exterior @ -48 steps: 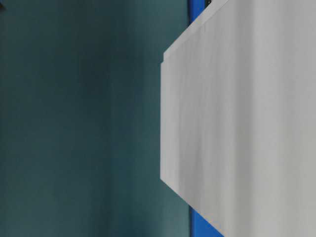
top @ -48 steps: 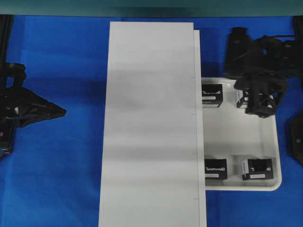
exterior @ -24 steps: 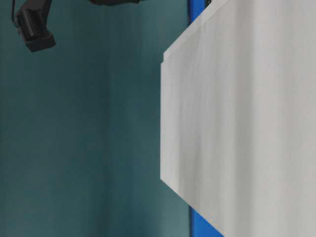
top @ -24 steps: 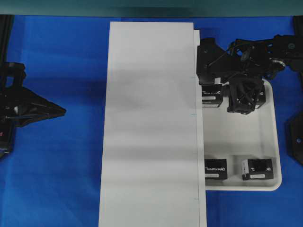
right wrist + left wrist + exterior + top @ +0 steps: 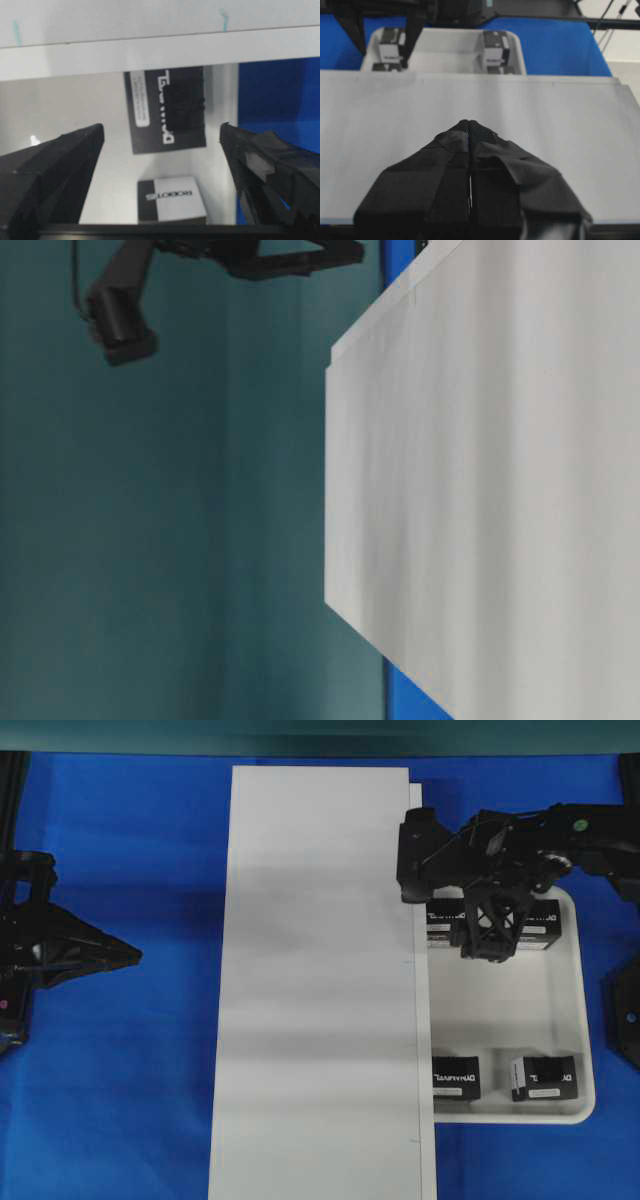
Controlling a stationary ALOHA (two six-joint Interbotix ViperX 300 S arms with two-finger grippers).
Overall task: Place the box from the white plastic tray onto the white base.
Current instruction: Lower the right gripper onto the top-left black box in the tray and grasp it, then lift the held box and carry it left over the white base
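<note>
A blue worktop (image 5: 140, 850) carries a long white base (image 5: 320, 980) down its middle. A white plastic tray (image 5: 580, 1020) lies against the base's right side, holding four black boxes, one near each corner. The right tool (image 5: 490, 945) hangs over the tray's far end with its fingers spread wide, holding nothing; the box (image 5: 167, 110) lies on the tray between them. The left tool (image 5: 469, 127) sits pressed shut near the worktop's left edge.

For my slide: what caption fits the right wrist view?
Open right gripper above a box in the tray, beside the base.
</note>
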